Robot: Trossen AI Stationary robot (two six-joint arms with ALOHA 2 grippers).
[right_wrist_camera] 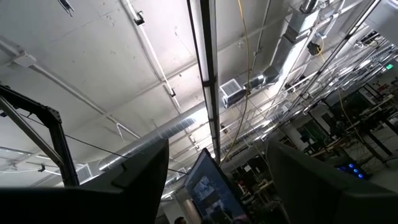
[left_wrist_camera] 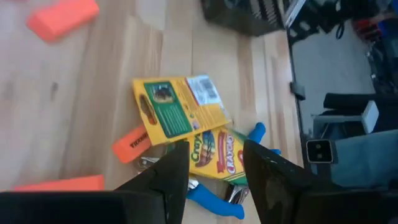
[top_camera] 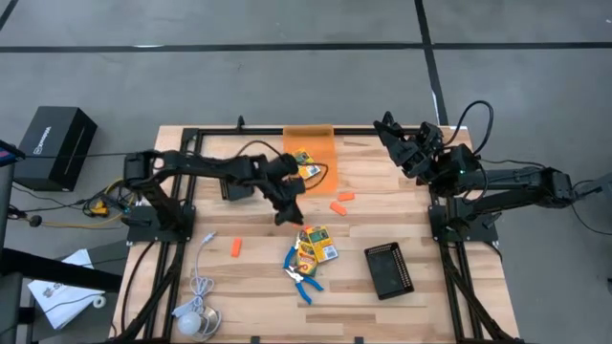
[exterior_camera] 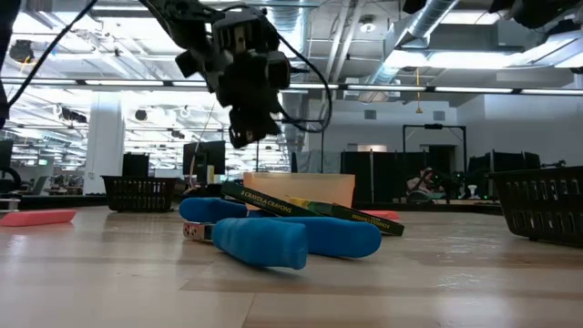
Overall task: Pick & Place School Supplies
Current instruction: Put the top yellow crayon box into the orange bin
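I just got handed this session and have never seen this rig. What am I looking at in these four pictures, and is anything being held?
Two dark robot arms work at a wooden table. One picture looks straight down, one looks level across the tabletop, and one comes from each wrist.

The left gripper hangs open just above two crayon boxes, holding nothing. The boxes lie over blue-handled pliers. Short orange pieces are scattered around. An orange bin at the far edge holds another crayon box. A black tray and a white cable also lie there.

The right gripper waits, raised and open, empty; its camera sees mostly ceiling.
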